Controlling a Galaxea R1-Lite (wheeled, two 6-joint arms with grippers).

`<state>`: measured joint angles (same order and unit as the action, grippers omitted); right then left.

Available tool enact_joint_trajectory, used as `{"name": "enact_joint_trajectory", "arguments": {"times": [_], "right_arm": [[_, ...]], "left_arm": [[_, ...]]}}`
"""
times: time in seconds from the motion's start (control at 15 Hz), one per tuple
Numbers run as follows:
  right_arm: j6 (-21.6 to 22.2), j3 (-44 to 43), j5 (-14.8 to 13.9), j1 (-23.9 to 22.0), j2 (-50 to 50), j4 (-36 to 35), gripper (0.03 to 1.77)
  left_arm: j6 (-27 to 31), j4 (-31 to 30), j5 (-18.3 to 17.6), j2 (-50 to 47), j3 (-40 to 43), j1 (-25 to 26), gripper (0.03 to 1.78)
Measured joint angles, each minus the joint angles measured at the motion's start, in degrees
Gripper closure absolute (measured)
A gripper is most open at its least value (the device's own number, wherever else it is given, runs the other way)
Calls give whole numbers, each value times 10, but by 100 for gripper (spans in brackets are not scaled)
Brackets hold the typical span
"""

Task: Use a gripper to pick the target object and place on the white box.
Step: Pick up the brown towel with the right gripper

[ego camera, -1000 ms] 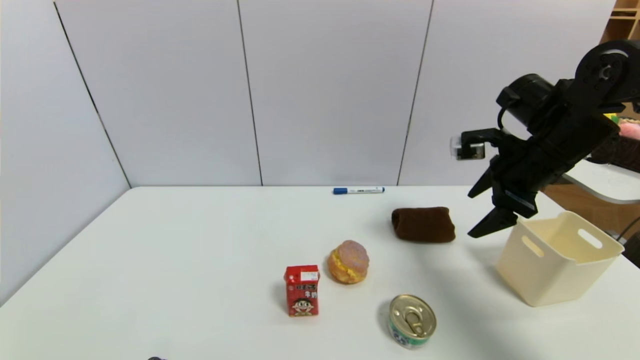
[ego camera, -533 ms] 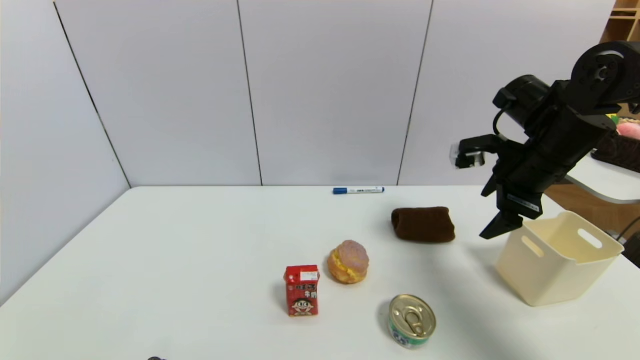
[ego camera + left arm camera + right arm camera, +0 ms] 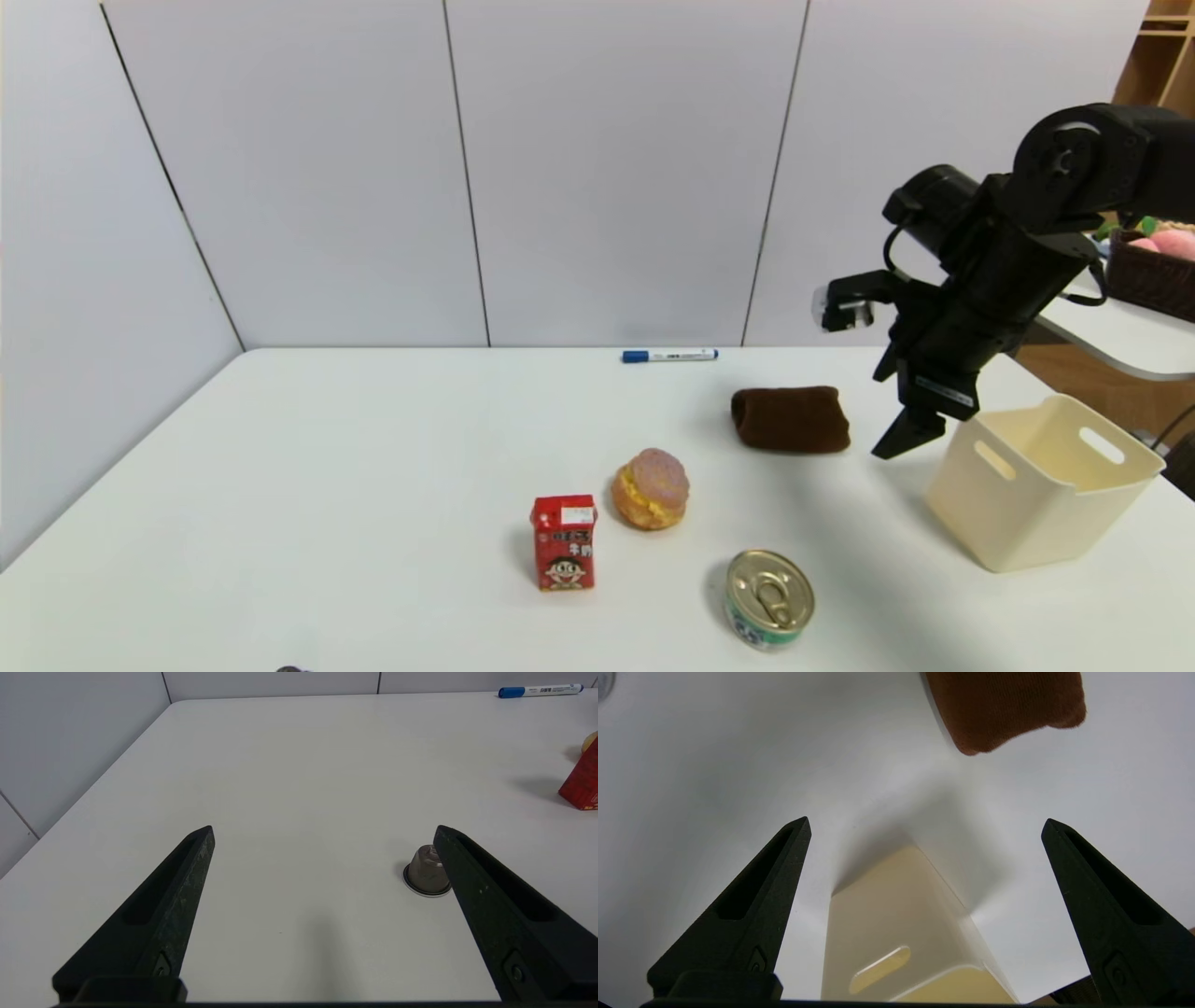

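Right gripper (image 3: 904, 434) is hanging in the air, pointing steeply down, between the towel roll (image 3: 791, 419) and the white box (image 3: 1041, 485), touching neither. Its jaws are standing wide apart, released, holding nothing; from the right wrist view the two black tapered fingers (image 3: 752, 914) are framing the box's near corner, with the roll beyond them.

Towel roll: dark brown, fuzzy cloth, folded oblong with rounded ends, lying flat on the white tabletop (image 3: 373, 485) toward the back right, near the box but apart from it.

White box: cream plastic tub, tapered sides, rounded corners, slot handles cut near the rim; sitting upright at the right edge of the tabletop, open top showing.

Left gripper (image 3: 322, 833) is sitting low over the near left of the tabletop, jaws spread and released, nothing between them. A small grey tapered capsule (image 3: 426, 871) with a flat rim is standing just behind one finger.

Other items: round bun (image 3: 651, 488) with yellow filling; small red carton (image 3: 564, 541) upright just beside it; shiny metal can (image 3: 769, 598) with pull-tab lid; blue-capped marker (image 3: 669, 355) lying along the back edge.
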<state>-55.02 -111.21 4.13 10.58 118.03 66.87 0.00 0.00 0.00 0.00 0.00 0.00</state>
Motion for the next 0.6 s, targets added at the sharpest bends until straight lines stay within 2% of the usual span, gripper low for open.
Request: {"name": "enact_joint_trajectory", "arguments": {"times": [0.27,0.47,0.6], "right_arm": [[-4,-8,41,24,25,-35,9],[-5,-12,45,32,48,-96,9],[-5,-17,50,32,61,-106,9]], "left_arm": [[0,0,0,0,0,0,12],[0,0,0,0,0,0,12],[0,0,0,0,0,0,12]]}}
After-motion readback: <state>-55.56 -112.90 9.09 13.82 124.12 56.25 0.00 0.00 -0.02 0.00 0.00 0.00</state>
